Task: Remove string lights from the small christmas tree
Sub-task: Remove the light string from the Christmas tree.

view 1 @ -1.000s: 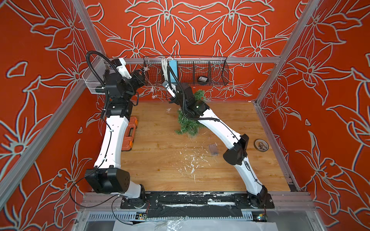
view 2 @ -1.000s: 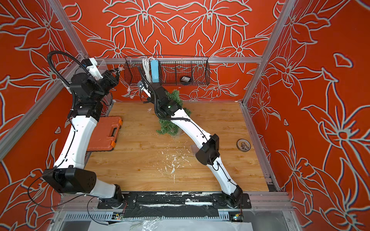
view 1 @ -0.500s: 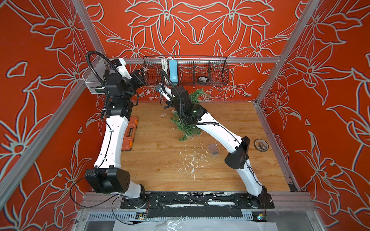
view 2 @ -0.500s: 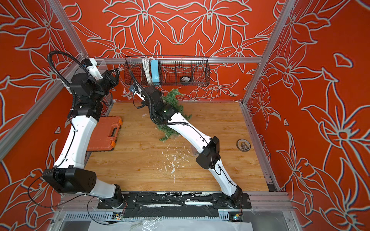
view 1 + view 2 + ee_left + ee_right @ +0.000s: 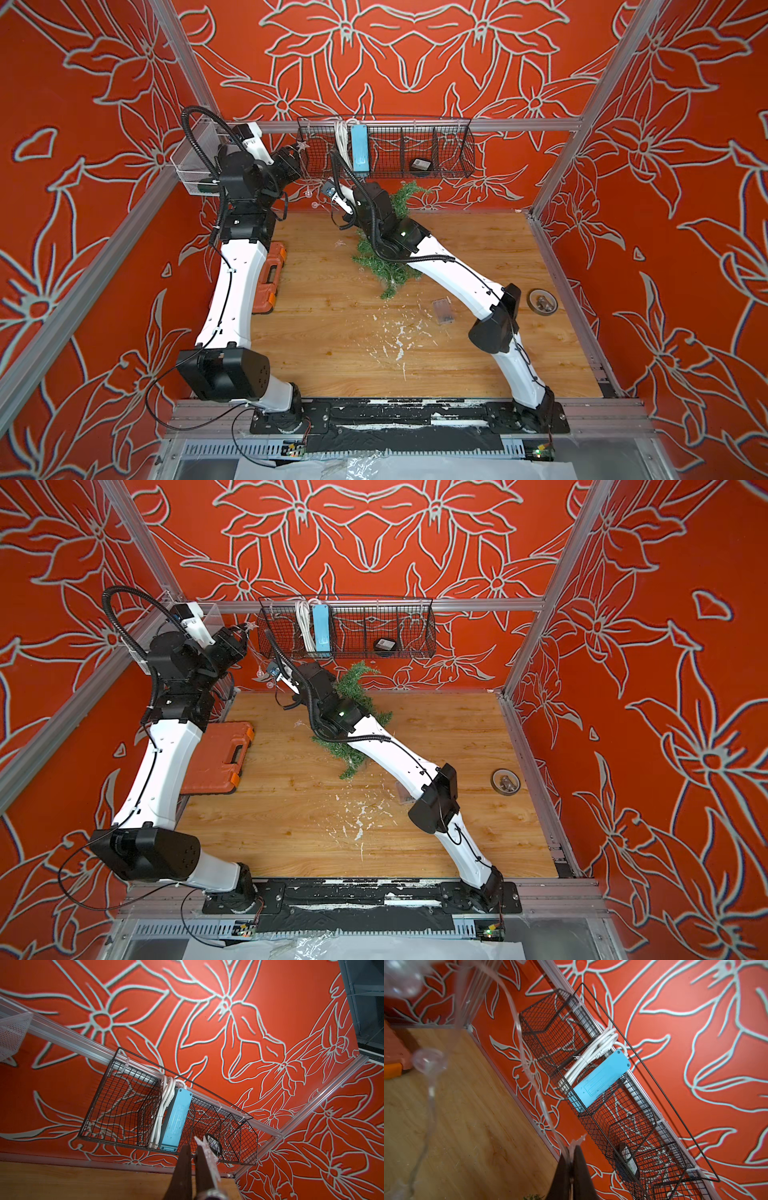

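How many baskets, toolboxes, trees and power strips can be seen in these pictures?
2 baskets: black wire basket, white mesh basket
1 toolbox
1 tree
1 power strip
Total: 5

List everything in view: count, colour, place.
string lights, clear wire with globe and star bulbs: one, clear, hanging rear left
small dark green artificial christmas tree: one, green, wooden table, rear centre
orange plastic case: one, orange, table, left side
black wire basket: one, black, rear rail
blue power strip: one, blue, in basket
black round object: one, black, in basket
white mesh bin: one, white, left rail
clear rectangular box: one, clear, table, right of centre
brown ring: one, brown, table's right edge
white flecks: many, white, mid-table
left tool: one, dark, shut on lights
right tool: one, dark, shut on lights
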`<state>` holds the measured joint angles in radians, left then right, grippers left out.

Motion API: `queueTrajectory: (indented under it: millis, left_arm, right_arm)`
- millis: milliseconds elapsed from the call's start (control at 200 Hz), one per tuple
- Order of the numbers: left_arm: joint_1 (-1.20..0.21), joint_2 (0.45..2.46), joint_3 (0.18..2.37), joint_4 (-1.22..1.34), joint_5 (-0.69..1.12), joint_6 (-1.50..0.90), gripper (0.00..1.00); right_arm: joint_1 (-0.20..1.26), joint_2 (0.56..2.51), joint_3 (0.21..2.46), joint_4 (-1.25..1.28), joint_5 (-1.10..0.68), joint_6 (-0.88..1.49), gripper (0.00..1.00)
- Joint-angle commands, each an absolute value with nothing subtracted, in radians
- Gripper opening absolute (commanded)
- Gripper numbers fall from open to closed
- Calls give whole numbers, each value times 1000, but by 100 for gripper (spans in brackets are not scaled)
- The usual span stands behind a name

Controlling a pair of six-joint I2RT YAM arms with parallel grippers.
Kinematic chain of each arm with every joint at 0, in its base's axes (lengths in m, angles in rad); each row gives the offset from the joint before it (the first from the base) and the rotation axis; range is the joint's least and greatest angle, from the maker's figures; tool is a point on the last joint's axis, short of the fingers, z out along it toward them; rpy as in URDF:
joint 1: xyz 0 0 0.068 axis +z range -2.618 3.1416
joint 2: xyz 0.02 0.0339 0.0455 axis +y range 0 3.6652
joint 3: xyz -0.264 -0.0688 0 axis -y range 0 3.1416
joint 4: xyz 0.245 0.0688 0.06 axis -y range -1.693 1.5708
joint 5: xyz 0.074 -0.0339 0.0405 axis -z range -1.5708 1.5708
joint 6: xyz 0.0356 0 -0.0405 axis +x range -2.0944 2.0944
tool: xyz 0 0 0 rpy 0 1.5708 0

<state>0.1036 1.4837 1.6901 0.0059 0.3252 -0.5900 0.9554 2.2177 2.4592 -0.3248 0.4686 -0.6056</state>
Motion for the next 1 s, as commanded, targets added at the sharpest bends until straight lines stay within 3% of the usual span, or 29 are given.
queueTrajectory:
  millis: [0,275,706,991]
  left_arm:
    - [100,1440,1684,6,312,-599,0]
    - [101,1381,1618,-9,300,-601,0]
    - [100,1276,1549,-51,316,-570,0]
    - [99,1184,1487,-89,350,-577,0]
  right_arm:
    - [989,2116,2437,-352,369,-544,0]
    - [1004,2099,2447,-532,179,-412,0]
    - [1084,1899,2209,-456,251,-402,0]
    - [1176,1710,1913,-417,242,-298,0]
